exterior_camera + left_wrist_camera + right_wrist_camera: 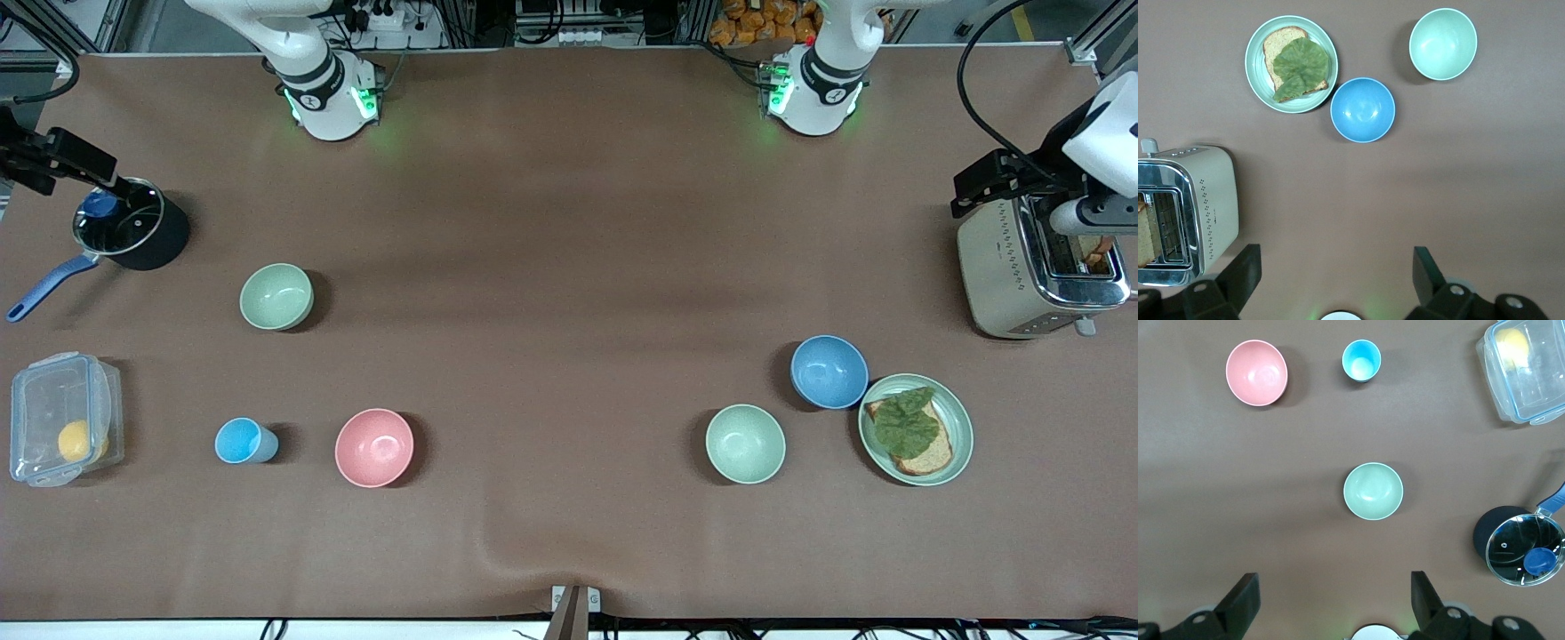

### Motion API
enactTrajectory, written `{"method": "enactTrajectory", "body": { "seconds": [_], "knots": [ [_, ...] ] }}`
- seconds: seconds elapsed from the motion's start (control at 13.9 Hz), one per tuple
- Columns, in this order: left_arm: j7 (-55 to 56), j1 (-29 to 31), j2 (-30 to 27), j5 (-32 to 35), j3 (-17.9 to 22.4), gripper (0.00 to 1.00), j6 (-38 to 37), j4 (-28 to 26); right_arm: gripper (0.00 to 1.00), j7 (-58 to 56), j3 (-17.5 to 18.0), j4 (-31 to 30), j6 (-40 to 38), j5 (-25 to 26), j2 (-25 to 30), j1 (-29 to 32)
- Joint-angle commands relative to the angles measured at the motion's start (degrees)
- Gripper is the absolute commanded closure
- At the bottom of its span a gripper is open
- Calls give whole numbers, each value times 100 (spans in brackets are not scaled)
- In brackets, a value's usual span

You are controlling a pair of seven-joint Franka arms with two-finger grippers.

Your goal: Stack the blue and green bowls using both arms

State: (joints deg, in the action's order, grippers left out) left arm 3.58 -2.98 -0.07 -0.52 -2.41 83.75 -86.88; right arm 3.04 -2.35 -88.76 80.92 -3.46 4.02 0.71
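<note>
The blue bowl [829, 372] stands upright toward the left arm's end of the table, just beside a green plate; it also shows in the left wrist view [1363, 110]. The sage-green bowl [276, 296] stands upright toward the right arm's end and shows in the right wrist view [1373, 491]. My left gripper [1335, 273] [987, 182] is open and empty, high over the table by the toaster. My right gripper [1333, 597] [62, 160] is open and empty, high over the table by the pot.
A paler mint bowl [745, 443] and a green plate [956, 418] with toast stand near the blue bowl. A toaster [1005, 267] is farther from the camera. A pink bowl [374, 447], light-blue cup [240, 441], clear container [62, 431] and lidded pot [133, 231] stand at the right arm's end.
</note>
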Motion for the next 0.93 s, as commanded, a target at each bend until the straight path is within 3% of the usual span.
{"method": "enactTrajectory", "body": {
  "seconds": [0.0, 0.36, 0.86],
  "knots": [
    [-76, 26, 16, -27, -14, 0, -8, 84, 0, -41, -20, -37, 38, 64, 82, -106],
    [-59, 35, 16, -27, -14, 0, -8, 84, 0, -32, -28, -185, 204, 56, 38, -63],
    [-85, 44, 104, -9, -14, 0, -8, 84, 0, -436, -81, -1705, 1276, -6, 46, 491]
  ]
}}
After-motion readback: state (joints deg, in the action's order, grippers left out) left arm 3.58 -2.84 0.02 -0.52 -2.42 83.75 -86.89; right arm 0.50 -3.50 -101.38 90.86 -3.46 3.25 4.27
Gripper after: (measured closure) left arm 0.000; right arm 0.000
